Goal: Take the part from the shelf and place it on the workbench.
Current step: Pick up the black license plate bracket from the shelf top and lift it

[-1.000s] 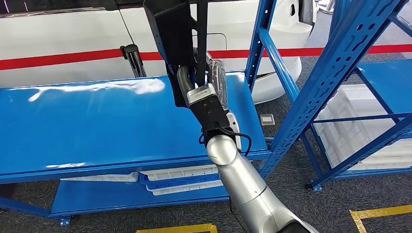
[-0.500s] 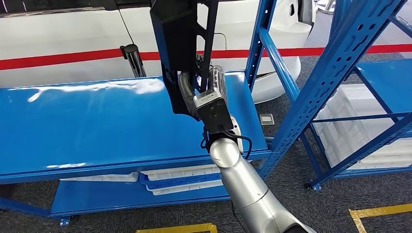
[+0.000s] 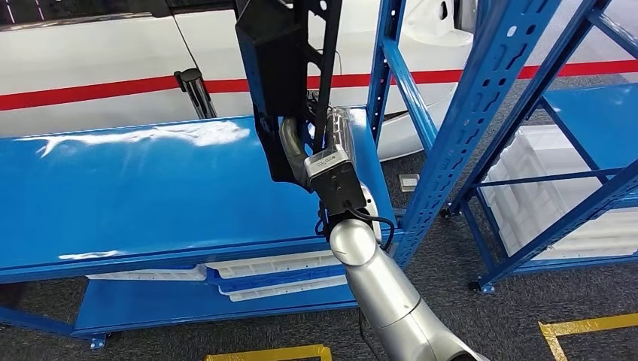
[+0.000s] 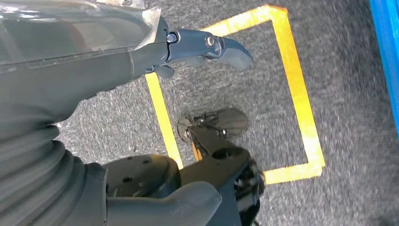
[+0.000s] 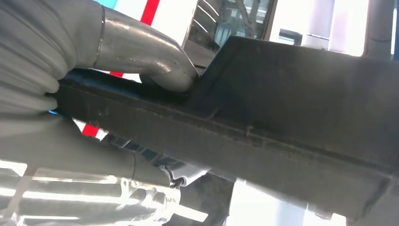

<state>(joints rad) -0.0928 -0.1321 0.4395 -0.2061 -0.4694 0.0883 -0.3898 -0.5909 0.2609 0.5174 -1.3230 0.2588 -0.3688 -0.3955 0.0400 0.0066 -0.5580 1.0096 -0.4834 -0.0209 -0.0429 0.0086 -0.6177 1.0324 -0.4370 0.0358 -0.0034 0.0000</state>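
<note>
The right hand [image 3: 301, 143] grips the black part [image 3: 280, 68], which rises upright from its fingers, held in the air above the blue workbench [image 3: 135, 195]. The left hand [image 4: 197, 47] hangs over grey floor, fingers apart, holding nothing.

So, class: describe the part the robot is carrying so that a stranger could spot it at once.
Find the long blue workbench in front of the white car. Above its right end, the right hand holds up a tall black part. It is the one dark, angular piece, unlike the white trays below.
</note>
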